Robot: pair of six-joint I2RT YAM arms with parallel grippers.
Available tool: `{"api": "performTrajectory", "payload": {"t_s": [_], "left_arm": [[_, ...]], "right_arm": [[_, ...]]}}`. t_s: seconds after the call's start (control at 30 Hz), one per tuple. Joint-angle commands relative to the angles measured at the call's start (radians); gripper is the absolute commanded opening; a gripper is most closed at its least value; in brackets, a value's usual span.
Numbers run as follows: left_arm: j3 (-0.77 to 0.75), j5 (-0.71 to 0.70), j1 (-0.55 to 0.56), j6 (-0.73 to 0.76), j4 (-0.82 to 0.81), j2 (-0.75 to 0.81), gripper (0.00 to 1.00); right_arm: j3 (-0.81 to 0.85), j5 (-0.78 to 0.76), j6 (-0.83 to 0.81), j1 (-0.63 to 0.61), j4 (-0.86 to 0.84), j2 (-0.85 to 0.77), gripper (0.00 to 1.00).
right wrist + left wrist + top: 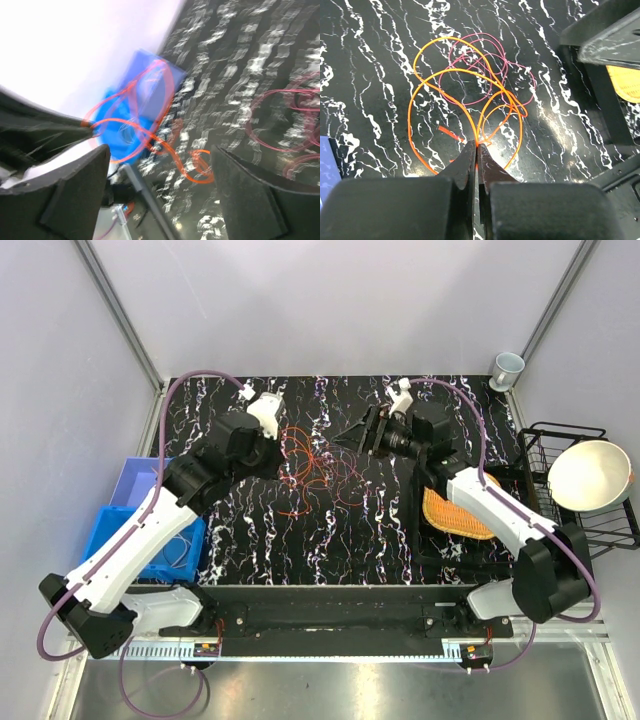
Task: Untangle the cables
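Pinching orange cable [410, 120] at tangle's [318, 465] 9 o'clock, left hand [477, 150] clamped to draw it free; right hand [160, 150] apart.

Bright, even overhead light; top and left-wrist views sharp. Right-wrist view motion-blurred throughout — blown out white toward ten o'clock.

Left claw [477, 146] pinched shut, right claw [161, 156] open

Open bench [300, 550] on the near side of the cables [318, 462], blue bins [185, 550] crowding the left edge, woven orange mat [445, 512] and wire rack [560, 432] blocking the right, cup [508, 368] in far right corner
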State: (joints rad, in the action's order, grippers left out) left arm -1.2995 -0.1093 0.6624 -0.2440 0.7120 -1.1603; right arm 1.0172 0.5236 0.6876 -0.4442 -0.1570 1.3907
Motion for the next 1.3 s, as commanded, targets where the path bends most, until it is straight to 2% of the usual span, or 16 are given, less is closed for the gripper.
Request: {"api": "performTrajectory", "payload": {"t_s": [0.0, 0.2, 0.47, 0.57, 0.7, 0.8, 0.83, 0.93, 0.97, 1.03, 1.07, 1.1, 1.13, 1.17, 1.2, 1.27], "left_arm": [[0.017, 0.068, -0.001, 0.003, -0.068, 0.036, 0.00], [0.046, 0.089, -0.001, -0.006, -0.088, 0.067, 0.00], [0.058, 0.103, -0.001, -0.014, -0.100, 0.073, 0.00], [0.063, 0.127, -0.001, -0.017, -0.106, 0.074, 0.00], [0.066, 0.140, -0.001, -0.020, -0.112, 0.079, 0.00], [0.069, 0.138, -0.003, -0.023, -0.115, 0.080, 0.00], [0.074, 0.134, -0.001, -0.028, -0.117, 0.080, 0.00], [0.091, 0.141, -0.001, -0.041, -0.121, 0.085, 0.00], [0.095, 0.154, -0.003, -0.041, -0.120, 0.085, 0.11], [0.106, 0.180, -0.003, -0.038, -0.109, 0.088, 0.29], [0.106, 0.174, -0.001, -0.037, -0.088, 0.094, 0.52], [0.108, 0.139, -0.003, -0.035, -0.073, 0.099, 0.59], [0.105, 0.117, -0.003, -0.032, -0.056, 0.103, 0.64], [0.103, 0.112, -0.001, -0.029, -0.028, 0.125, 0.70], [0.094, 0.058, -0.001, -0.020, -0.014, 0.135, 0.72], [0.079, 0.049, -0.001, -0.006, 0.018, 0.165, 0.74]], "right_arm": [[0.023, 0.246, 0.102, 0.001, -0.154, 0.057, 0.84], [0.043, 0.312, 0.105, -0.030, -0.199, 0.128, 0.79], [0.077, 0.293, 0.053, -0.117, -0.171, 0.154, 0.75], [0.086, 0.286, 0.047, -0.128, -0.171, 0.163, 0.70], [0.087, 0.282, 0.043, -0.136, -0.176, 0.168, 0.59], [0.089, 0.276, 0.043, -0.140, -0.176, 0.172, 0.39], [0.089, 0.271, 0.041, -0.142, -0.171, 0.174, 0.26], [0.098, 0.248, 0.020, -0.142, -0.135, 0.169, 0.08], [0.109, 0.234, -0.006, -0.143, -0.121, 0.168, 0.00], [0.124, 0.230, -0.048, -0.142, -0.058, 0.166, 0.00], [0.157, 0.227, -0.125, -0.142, -0.017, 0.162, 0.00], [0.185, 0.208, -0.187, -0.143, 0.044, 0.157, 0.00], [0.216, 0.185, -0.245, -0.142, 0.195, 0.154, 0.00], [0.262, 0.147, -0.334, -0.142, 0.244, 0.146, 0.00], [0.276, 0.135, -0.371, -0.142, 0.311, 0.143, 0.00], [0.311, 0.134, -0.465, -0.142, 0.361, 0.134, 0.00]]}}
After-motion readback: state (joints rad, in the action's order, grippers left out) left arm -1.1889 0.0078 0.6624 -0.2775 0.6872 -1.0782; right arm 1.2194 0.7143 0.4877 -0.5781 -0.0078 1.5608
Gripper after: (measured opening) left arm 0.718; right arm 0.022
